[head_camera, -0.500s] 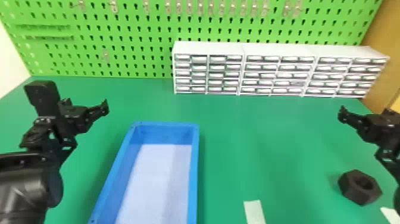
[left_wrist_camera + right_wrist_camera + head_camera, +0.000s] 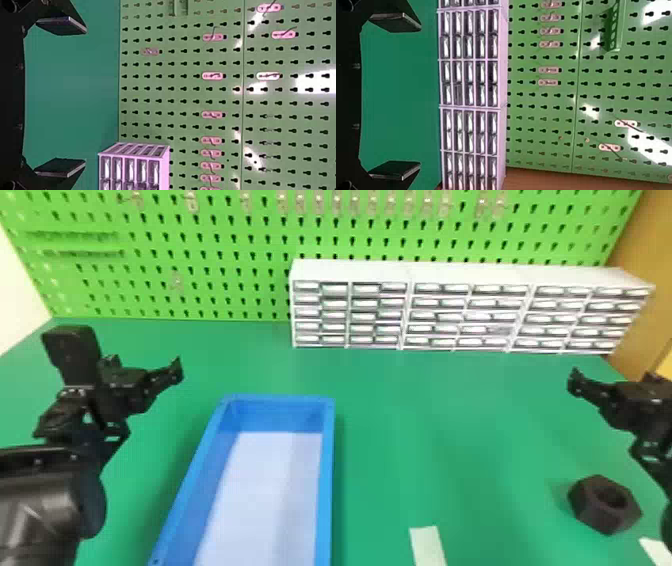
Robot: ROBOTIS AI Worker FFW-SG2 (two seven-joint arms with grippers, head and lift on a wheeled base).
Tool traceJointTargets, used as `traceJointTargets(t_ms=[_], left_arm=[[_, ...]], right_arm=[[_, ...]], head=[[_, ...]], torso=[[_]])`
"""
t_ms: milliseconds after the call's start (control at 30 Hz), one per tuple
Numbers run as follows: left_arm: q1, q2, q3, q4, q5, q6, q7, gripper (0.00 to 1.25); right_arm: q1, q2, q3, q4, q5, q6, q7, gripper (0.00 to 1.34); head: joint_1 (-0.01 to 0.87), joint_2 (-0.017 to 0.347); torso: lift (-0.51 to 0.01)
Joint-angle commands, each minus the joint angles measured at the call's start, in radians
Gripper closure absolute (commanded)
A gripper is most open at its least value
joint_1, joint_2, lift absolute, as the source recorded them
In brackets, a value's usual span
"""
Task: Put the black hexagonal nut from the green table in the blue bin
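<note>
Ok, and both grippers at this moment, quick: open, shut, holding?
Left gripper: open, nothing between its fingers.
Right gripper: open too, also empty.

The tabletop [image 2: 450,415] is plain deep green, the pegboard [image 2: 225,240] brighter green patterned with rows of dark keyhole slots. The bin [image 2: 325,490] is blue (paler, almost lilac, across its floor), while the nut [image 2: 590,510] is black and the drawer cabinet [image 2: 450,275] white, gridded in grey.
</note>
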Motion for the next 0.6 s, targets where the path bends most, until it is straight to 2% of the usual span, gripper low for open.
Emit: traceJointTargets(t_ms=[0, 167, 333, 500, 567], left_arm=[[0.000, 0.000, 0.001, 0.000, 0.000, 0.000, 0.000, 0.11], [0.000, 0.000, 0.003, 0.000, 0.001, 0.000, 0.000, 0.11], [0.002, 0.000, 0.006, 0.000, 0.001, 0.000, -0.002, 0.11], [0.005, 0.000, 0.007, 0.000, 0.001, 0.000, -0.002, 0.11], [0.006, 0.000, 0.009, 0.000, 0.001, 0.000, -0.002, 0.11]], right_arm=[[0.000, 0.000, 0.000, 0.000, 0.000, 0.000, 0.000, 0.09], [0.002, -0.003, -0.003, 0.000, 0.000, 0.005, 0.000, 0.09], [0.000, -0.015, -0.028, -0.038, -0.037, 0.129, 0.000, 0.09], [0.002, -0.055, -0.032, -0.101, -0.029, 0.278, 0.000, 0.09], [0.005, -0.069, -0.023, -0.129, -0.038, 0.328, -0.025, 0.09]], head=[[0.666, 0.032], [0.666, 0.032], [0.666, 0.032], [0.666, 0.032], [0.666, 0.032]], torso=[[-0.100], [-0.100], [-0.100], [-0.100], [-0.100]])
